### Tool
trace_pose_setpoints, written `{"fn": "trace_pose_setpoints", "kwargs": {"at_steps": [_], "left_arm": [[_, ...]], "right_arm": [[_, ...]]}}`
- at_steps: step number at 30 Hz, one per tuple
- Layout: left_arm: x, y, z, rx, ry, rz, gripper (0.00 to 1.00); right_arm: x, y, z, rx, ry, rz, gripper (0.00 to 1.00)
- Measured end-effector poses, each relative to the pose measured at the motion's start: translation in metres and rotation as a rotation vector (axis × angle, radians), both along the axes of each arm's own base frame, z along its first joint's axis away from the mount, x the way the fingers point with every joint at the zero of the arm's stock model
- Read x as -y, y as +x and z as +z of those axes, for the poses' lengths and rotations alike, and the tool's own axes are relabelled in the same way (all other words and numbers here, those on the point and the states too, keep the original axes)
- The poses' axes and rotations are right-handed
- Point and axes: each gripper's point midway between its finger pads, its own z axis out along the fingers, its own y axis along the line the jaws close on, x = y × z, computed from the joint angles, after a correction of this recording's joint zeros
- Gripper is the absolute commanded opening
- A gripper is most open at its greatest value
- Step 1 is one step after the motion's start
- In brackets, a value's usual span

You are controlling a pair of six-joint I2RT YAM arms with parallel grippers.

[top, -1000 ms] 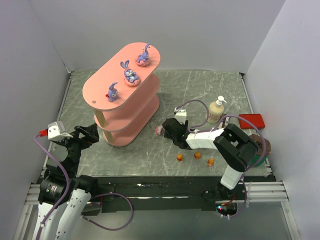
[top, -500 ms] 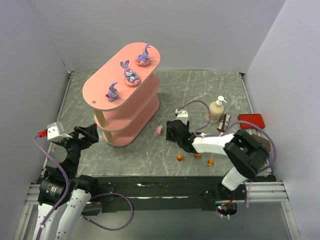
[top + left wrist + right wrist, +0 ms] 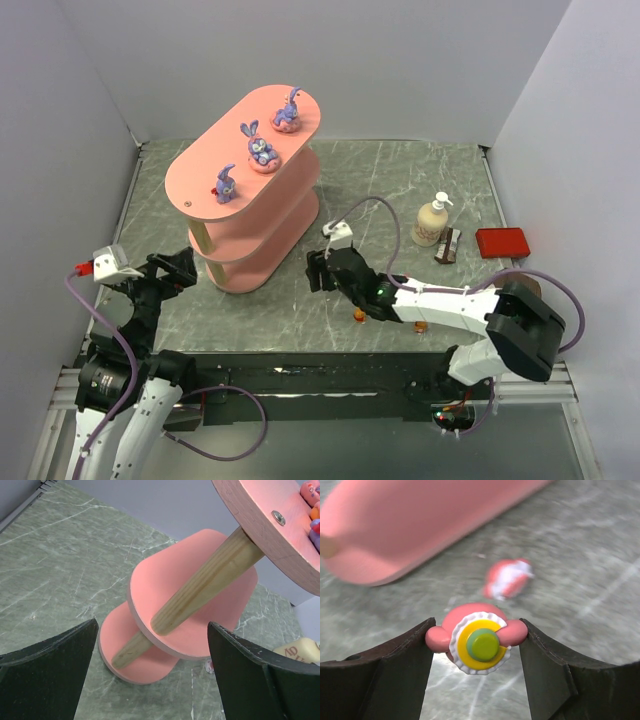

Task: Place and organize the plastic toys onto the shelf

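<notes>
the right gripper (image 3: 316, 270) is reaching further left toward the pink shelf (image 3: 205, 178) than a second ago, clenching a pink frilled toy (image 3: 481, 644), while the left gripper (image 3: 172, 268) is hanging released. three purple bunnies (image 3: 260, 148) are sitting on top of it, over a grey marbled table (image 3: 400, 180) ringed by pale walls (image 3: 400, 60).

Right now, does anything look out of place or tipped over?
One pink-and-white egg-like toy lies loose on the grey table near the salmon-pink shelf, apparently on its side, though blurred. The right tool grips a pink round toy. Nothing looks spilled.
</notes>
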Motion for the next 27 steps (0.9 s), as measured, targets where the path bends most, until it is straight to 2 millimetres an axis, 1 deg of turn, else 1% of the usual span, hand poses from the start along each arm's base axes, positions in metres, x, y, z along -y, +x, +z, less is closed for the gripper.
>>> {"fn": "trace_pose_setpoints", "kwargs": {"at_steps": [3, 5, 7, 9, 11, 15, 18, 23, 27], "left_arm": [[0.0, -0.001, 0.001, 0.005, -0.001, 0.0, 0.96], [0.0, -0.002, 0.002, 0.01, -0.002, 0.0, 0.96], [0.0, -0.002, 0.002, 0.011, -0.003, 0.0, 0.96], [0.0, -0.002, 0.002, 0.01, -0.003, 0.0, 0.96], [0.0, -0.002, 0.002, 0.011, -0.003, 0.0, 0.96], [0.0, -0.002, 0.002, 0.01, -0.003, 0.0, 0.96], [0.0, -0.002, 0.002, 0.01, -0.003, 0.0, 0.96], [0.0, -0.002, 0.002, 0.01, -0.003, 0.0, 0.96], [0.0, -0.002, 0.002, 0.01, -0.003, 0.0, 0.96]], "right_arm": [[-0.023, -0.001, 0.008, 0.016, 0.003, 0.07, 0.38], [-0.041, 0.002, 0.012, 0.026, 0.007, 0.109, 0.39], [-0.063, 0.007, 0.013, 0.035, 0.013, 0.151, 0.38], [-0.079, 0.009, 0.008, 0.034, 0.012, 0.186, 0.39], [-0.091, 0.009, 0.0, 0.029, 0.002, 0.216, 0.39], [-0.106, 0.004, -0.023, 0.007, -0.026, 0.266, 0.39], [-0.113, -0.001, -0.034, -0.002, -0.042, 0.301, 0.39], [-0.132, -0.004, -0.04, 0.018, -0.044, 0.343, 0.39], [-0.141, -0.003, -0.042, 0.033, -0.045, 0.358, 0.39]]}}
